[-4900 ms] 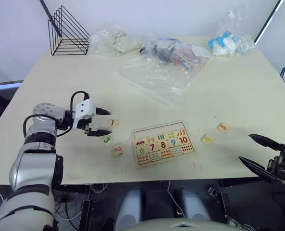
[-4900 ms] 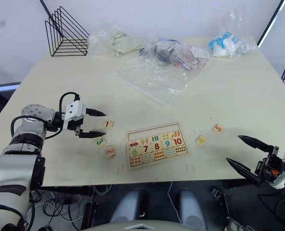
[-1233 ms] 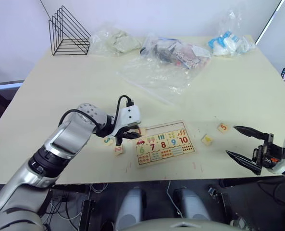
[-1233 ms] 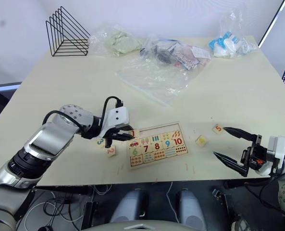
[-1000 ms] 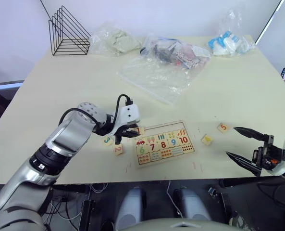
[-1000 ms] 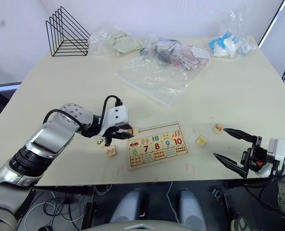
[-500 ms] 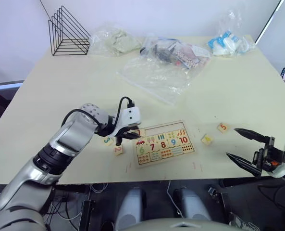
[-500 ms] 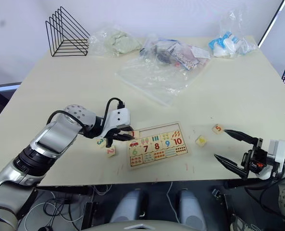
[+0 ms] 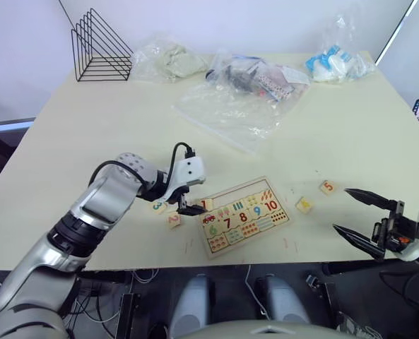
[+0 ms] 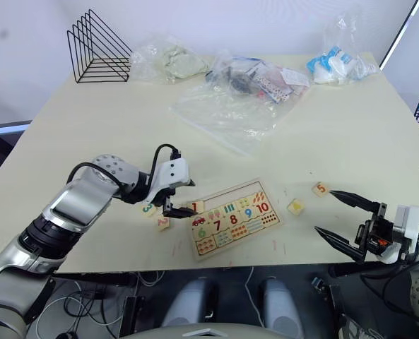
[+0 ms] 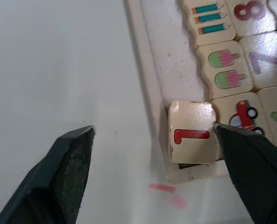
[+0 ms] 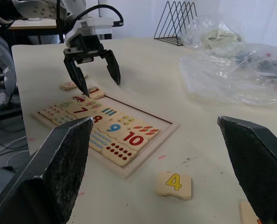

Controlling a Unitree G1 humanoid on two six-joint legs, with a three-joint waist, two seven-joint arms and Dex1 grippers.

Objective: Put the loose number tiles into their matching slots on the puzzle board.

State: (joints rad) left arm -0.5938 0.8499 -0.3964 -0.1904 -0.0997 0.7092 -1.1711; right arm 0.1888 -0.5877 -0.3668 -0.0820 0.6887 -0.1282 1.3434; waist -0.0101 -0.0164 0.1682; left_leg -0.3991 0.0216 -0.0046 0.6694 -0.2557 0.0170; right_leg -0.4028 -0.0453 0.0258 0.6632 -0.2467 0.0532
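Seen from the head, with the puzzle board (image 9: 245, 215) lying skewed at the near middle of the worktop (image 9: 89, 120): left gripper (image 9: 189, 200) spread wide over tile 1 (image 9: 206, 205) at the board's left corner, probably freeing it into the matching slots (image 11: 168, 70); right gripper (image 9: 357, 217) agape, idle, near right. Along the left wrist: tile propped on the rim, not seated, one fingertip (image 11: 231, 140) touching. Along the right wrist: tile 4 (image 12: 174, 183) loose beside the board.

Legible on puzzle board (image 12: 129, 173): coloured numerals 6, 7, 8, 9, 10 in one row. Red 1 on tile (image 11: 191, 133) at board's corner. Loose tiles on table: yellow 4 (image 12: 174, 183), orange 5 (image 9: 327, 187), green 3 (image 10: 148, 208).
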